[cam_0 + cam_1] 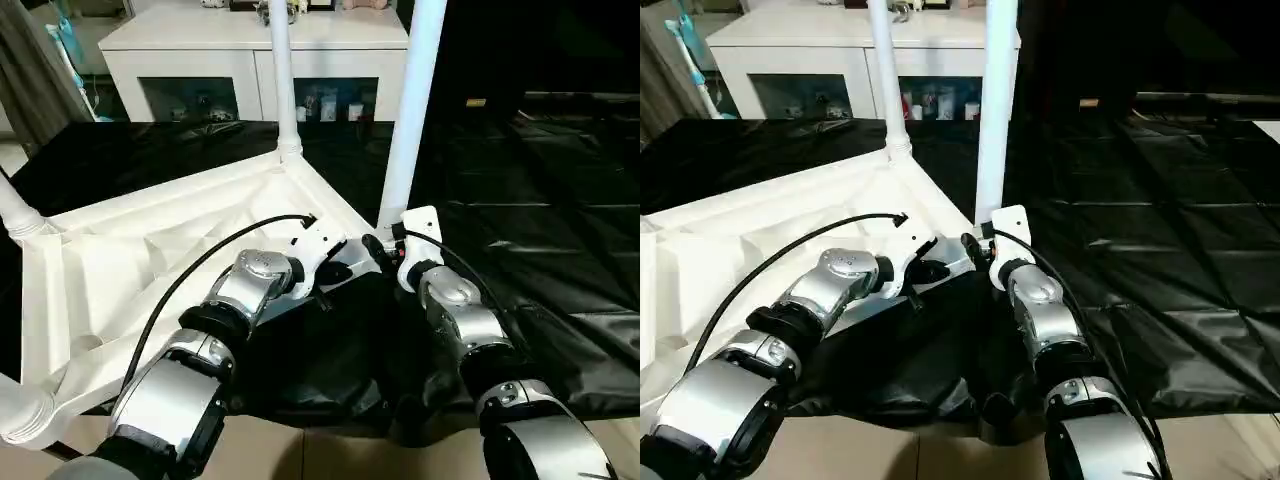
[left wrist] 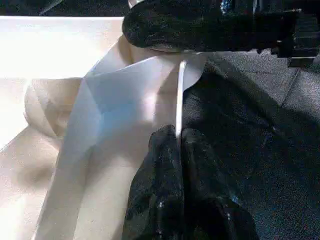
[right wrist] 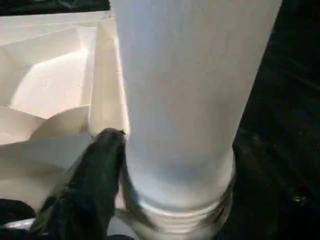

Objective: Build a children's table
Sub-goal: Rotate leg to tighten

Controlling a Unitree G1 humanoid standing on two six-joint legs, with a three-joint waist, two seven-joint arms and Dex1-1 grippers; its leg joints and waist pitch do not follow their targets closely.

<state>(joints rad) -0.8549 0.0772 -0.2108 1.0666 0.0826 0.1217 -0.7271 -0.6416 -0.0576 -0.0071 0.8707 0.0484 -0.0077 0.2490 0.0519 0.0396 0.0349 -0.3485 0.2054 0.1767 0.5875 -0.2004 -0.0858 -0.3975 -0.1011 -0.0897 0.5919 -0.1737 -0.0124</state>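
The table top point(image 1: 150, 250) lies upside down on the black worktop point(image 1: 1160, 250). The left jaws point(image 2: 179, 142) are pinched on its thin rim. The right jaws point(image 3: 150, 165) are apart around the base of one leg point(image 1: 410, 110). I count four legs standing in the corners. The plastic looks light, stiff and slippery, so holding low seems best.

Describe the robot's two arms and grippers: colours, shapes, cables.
Both arms are built of rounded silver metallic segments joined by black collars. A black cable loops along the left arm and another along the right arm. Each wrist ends in a white housing. The left gripper has two glossy black, rounded fingers.
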